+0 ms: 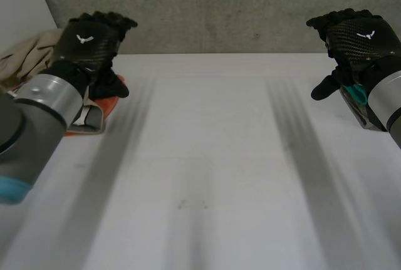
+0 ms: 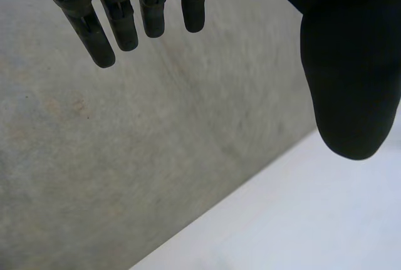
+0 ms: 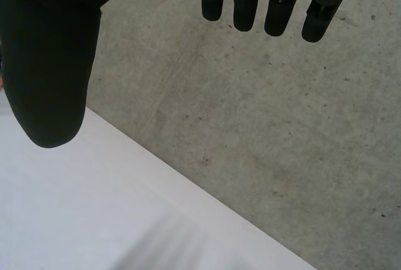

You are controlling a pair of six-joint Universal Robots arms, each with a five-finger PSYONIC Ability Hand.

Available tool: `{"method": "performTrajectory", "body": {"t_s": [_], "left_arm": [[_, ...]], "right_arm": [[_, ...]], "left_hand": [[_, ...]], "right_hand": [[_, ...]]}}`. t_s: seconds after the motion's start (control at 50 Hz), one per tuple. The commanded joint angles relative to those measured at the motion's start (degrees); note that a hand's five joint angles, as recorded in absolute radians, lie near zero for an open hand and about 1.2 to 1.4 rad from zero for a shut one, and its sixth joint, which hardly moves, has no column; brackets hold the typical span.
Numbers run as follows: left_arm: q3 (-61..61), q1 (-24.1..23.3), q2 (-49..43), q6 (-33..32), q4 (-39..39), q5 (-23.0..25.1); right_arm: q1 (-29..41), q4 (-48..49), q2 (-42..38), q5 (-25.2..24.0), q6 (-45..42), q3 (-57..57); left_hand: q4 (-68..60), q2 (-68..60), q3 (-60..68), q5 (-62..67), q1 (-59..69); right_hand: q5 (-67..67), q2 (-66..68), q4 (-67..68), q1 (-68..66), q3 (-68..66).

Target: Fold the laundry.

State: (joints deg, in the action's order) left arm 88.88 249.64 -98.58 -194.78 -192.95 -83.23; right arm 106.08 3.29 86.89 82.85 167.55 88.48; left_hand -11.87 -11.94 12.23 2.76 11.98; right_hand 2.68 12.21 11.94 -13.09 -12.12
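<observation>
Start of the fold, nothing grasped yet. Left hand [image 1: 91, 38] and right hand [image 1: 354, 35] hover over the surface [image 1: 207, 157], fingers relaxed and empty. Laundry is a beige garment [image 1: 28, 57] and an orange cloth [image 1: 103, 110], bunched at the far-left edge by the left hand, and teal and grey cloths at the right by the right hand. Next, probably: left hand pinches one item and drags it to centre.

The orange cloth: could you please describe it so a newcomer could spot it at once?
Look to the far left corner of the white table, where a small laundry pile lies by the left hand. The orange cloth sits at the pile's near edge, the only bright piece beside a beige cloth.
</observation>
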Motion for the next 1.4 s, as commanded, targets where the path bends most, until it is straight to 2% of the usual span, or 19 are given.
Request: {"method": "performTrajectory", "body": {"t_s": [0.02, 0.12, 0.24, 0.36, 0.42, 0.46, 0.48, 0.5, 0.6, 0.7, 0.78, 0.88, 1.02, 1.12, 1.16, 1.18, 1.26, 1.32, 1.4], "left_arm": [[-7.21, 5.22, -15.38, -22.09, -4.1, 0.0], [-13.72, 10.95, -26.03, -31.17, -4.9, 0.35], [-22.86, 13.15, -36.5, -32.59, -5.07, 0.88], [-30.08, 16.4, -43.36, -32.77, -4.9, 1.4], [-31.92, 16.76, -44.94, -32.68, -4.9, 2.1], [-32.72, 16.76, -45.56, -32.68, -4.9, 2.28], [-32.89, 16.76, -45.65, -32.68, -4.9, 2.11], [-32.81, 16.67, -45.56, -32.68, -4.81, 1.85], [-30.18, 14.21, -41.97, -31.89, -5.07, -0.61], [-25.87, 9.12, -32.74, -26.89, -5.77, -3.43], [-22.88, 2.8, -26.24, -18.81, -5.6, -3.61], [-19.45, -8.62, -19.99, -7.91, -4.81, -3.25], [-19.35, -22.85, -25.23, -3.06, -4.98, -3.78], [-23.83, -29.64, -31.93, -2.97, -5.16, -3.78], [-25.33, -30.61, -33.6, -2.97, -5.07, -3.87], [-26.21, -31.14, -34.57, -2.97, -4.98, -4.22], [-25.87, -31.41, -34.23, -3.06, -4.81, -5.8], [-24.73, -31.14, -32.65, -3.41, -4.54, -6.24], [-20.34, -27.38, -25.71, -3.67, -4.46, -6.33]], "right_arm": [[0.09, -0.04, -0.06, -0.14, -1.53, -0.06], [0.0, -0.04, -0.06, -0.23, -1.88, -0.06], [-0.17, -0.04, -0.23, -0.23, -1.88, -0.15], [-0.26, 0.05, -0.67, -0.23, -1.97, -0.24], [-0.26, 0.05, -1.11, -0.23, -1.97, -0.33], [-0.26, 0.05, -1.72, -0.23, -1.97, -0.41], [-0.26, 0.05, -1.99, -0.23, -1.97, -0.41], [-0.26, 0.05, -2.08, -0.23, -1.97, -0.5], [-0.26, 0.05, -2.52, -0.23, -1.97, -0.77], [-0.26, -0.04, -2.43, -0.23, -1.97, -1.73], [-0.87, -0.56, -2.43, -0.05, -1.88, -3.22], [-3.95, -0.65, -1.99, 0.03, -1.88, -4.02], [-5.62, -0.74, -1.9, 0.03, -1.88, -4.63], [-5.89, -0.74, -2.25, 0.12, -1.88, -4.9], [-5.97, -0.83, -2.61, 0.12, -1.88, -5.07], [-5.97, -0.83, -2.69, 0.12, -1.97, -5.07], [-6.15, -1.79, -4.36, 0.12, -3.11, -5.6], [-5.98, -3.89, -6.82, 0.12, -5.56, -6.39], [-5.53, -7.58, -8.32, 0.03, -9.25, -7.0]], "left_hand": [[0.48, 0.55, -0.84, -1.36, -0.59], [0.48, 0.55, -0.84, -1.37, -0.59], [-1.03, -0.96, 0.68, 0.15, 0.92], [-10.78, -10.7, 10.42, 9.89, 10.67], [-23.84, -23.76, 23.48, 22.95, 23.73], [-41.48, -41.41, 41.12, 40.59, 41.37], [-62.22, -62.15, 61.87, 61.34, 62.11], [-68.07, -68.0, 67.71, 67.19, 67.96], [-68.13, -68.06, 67.77, 67.24, 68.02], [-68.13, -68.06, 67.77, 67.24, 68.02], [-68.13, -68.06, 67.77, 67.24, 68.02], [-68.13, -68.06, 67.77, 67.24, 68.02], [-68.13, -68.06, 67.77, 67.24, 68.02], [-68.13, -68.06, 67.77, 67.24, 68.02], [-47.59, -47.52, 47.24, 46.71, 47.48], [-25.98, -25.91, 25.62, 25.1, 25.87], [1.87, 1.94, -2.23, -2.76, -1.98], [1.82, 1.9, -2.18, -2.71, -1.93], [1.82, 1.9, -2.18, -2.71, -1.93]], "right_hand": [[-2.68, -2.21, -1.94, 3.09, 2.12], [-2.68, -2.21, -1.94, 3.09, 2.12], [-2.68, -2.21, -1.94, 3.09, 2.12], [-2.68, -2.21, -1.94, 3.09, 2.12], [-2.68, -2.21, -1.94, 3.09, 2.12], [-2.68, -2.21, -1.94, 3.09, 2.12], [-2.68, -2.21, -1.94, 3.09, 2.12], [-2.68, -2.21, -1.94, 3.09, 2.12], [-2.68, -2.21, -1.94, 3.09, 2.12], [-2.68, -2.21, -1.94, 3.09, 2.12], [-2.68, -2.21, -1.94, 3.09, 2.12], [-2.68, -2.21, -1.94, 3.09, 2.12], [-2.68, -2.21, -1.94, 3.09, 2.12], [-2.68, -2.21, -1.94, 3.09, 2.12], [-2.68, -2.21, -1.94, 3.09, 2.12], [-2.68, -2.21, -1.94, 3.09, 2.12], [-2.68, -2.21, -1.94, 3.09, 2.12], [-2.68, -2.21, -1.94, 3.09, 2.12], [-2.68, -2.21, -1.94, 3.09, 2.12]]}}
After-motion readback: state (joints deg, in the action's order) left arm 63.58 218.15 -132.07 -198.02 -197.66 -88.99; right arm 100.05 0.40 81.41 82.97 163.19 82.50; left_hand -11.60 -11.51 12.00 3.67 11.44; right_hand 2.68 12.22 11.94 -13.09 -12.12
